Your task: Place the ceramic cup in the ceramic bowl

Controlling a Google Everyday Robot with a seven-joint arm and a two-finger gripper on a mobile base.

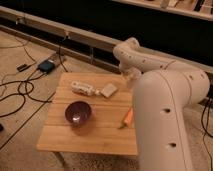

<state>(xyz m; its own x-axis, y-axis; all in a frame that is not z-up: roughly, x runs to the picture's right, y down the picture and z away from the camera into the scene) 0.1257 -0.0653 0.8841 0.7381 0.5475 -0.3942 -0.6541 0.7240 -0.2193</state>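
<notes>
Wooden worktop (100,137) carries everything here. Nearest its left edge, about midway from front to back, sits the glossy maroon ceramic bowl (78,112), upright and with nothing in it. Behind it, toward the back edge, lies a long white packet (83,89), and a beige block (108,90) sits just beside the packet's right end. A small orange piece (128,116) lies at the right edge. The gripper (131,78) hangs over the back right corner, at the end of the bulky white arm (165,110). Whether it is released or clenched cannot be told. The ceramic cup cannot be made out apart from the gripper's pale end.
</notes>
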